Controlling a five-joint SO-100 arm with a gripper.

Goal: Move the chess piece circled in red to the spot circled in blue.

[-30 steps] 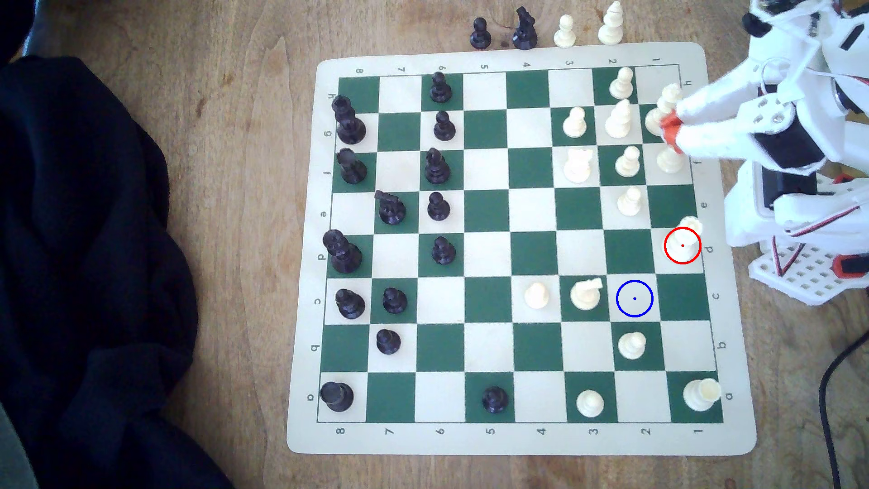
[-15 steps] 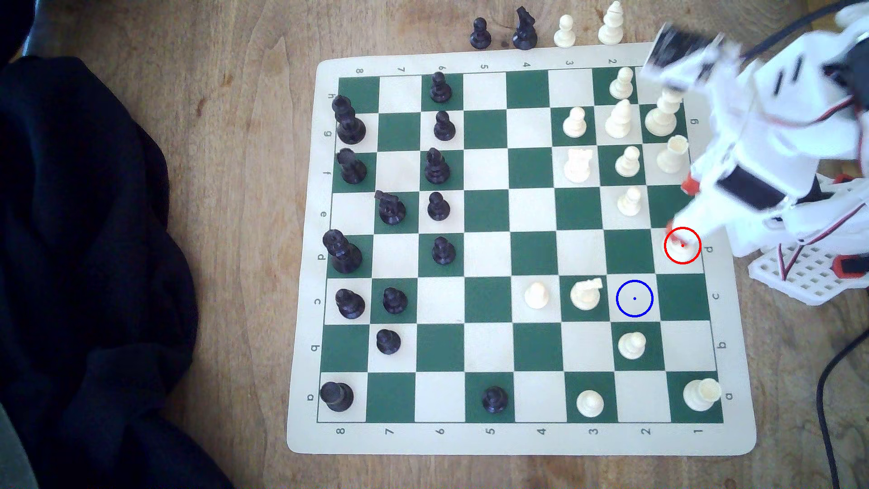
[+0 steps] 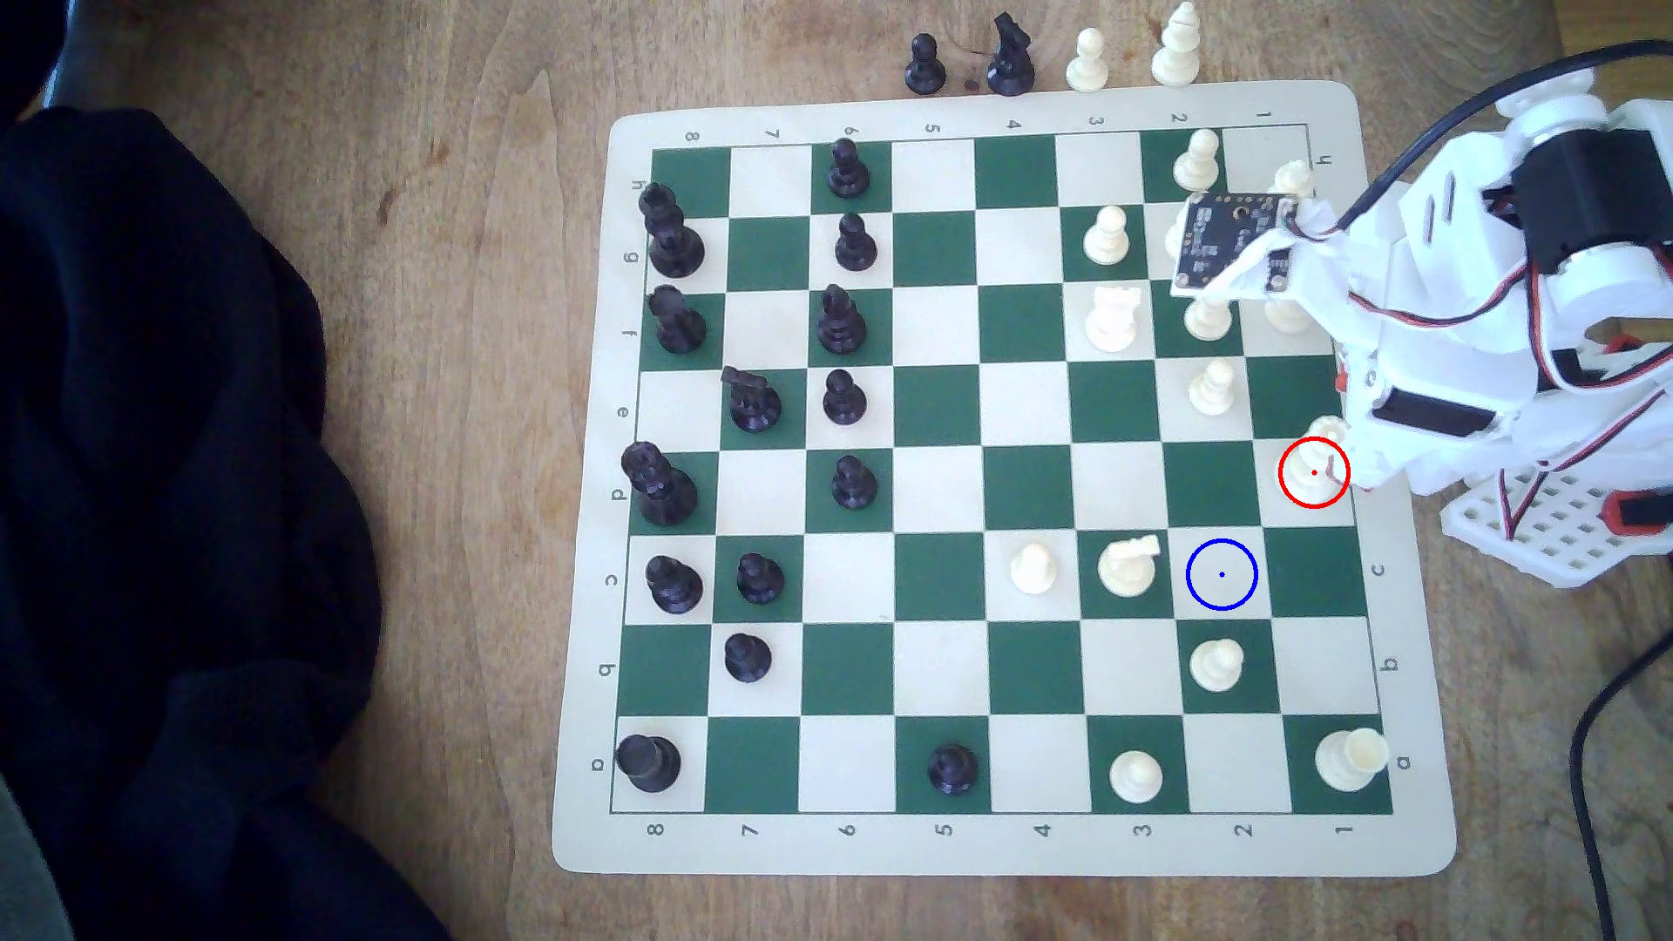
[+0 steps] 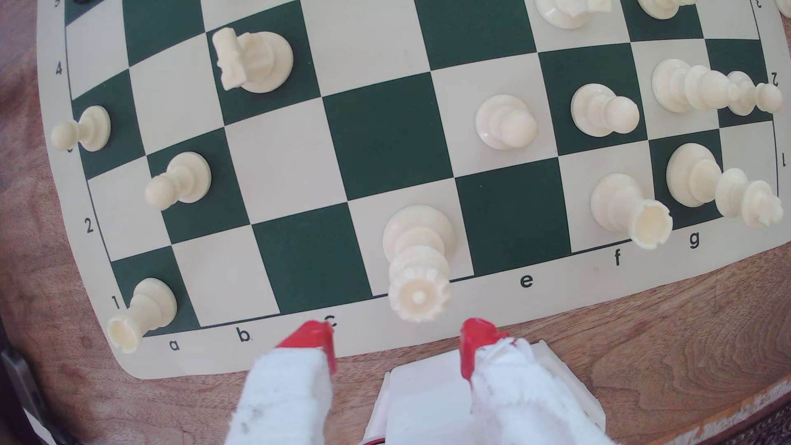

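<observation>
Gripper (image 4: 396, 338) hangs spread and empty just short of the queen (image 4: 418, 261) at lower centre; lower it squarely around the neck before closing

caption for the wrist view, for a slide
Open gripper poised short of the cream queen, still standing on its square.

The chess mat (image 3: 1412, 814) carries numerals 1 to 8 along two borders and letters a to h along the other two borders.

Perhaps a home: wooden table (image 3: 272, 54), chess mat (image 3: 987, 846), dark cloth (image 3: 163, 498)
</observation>
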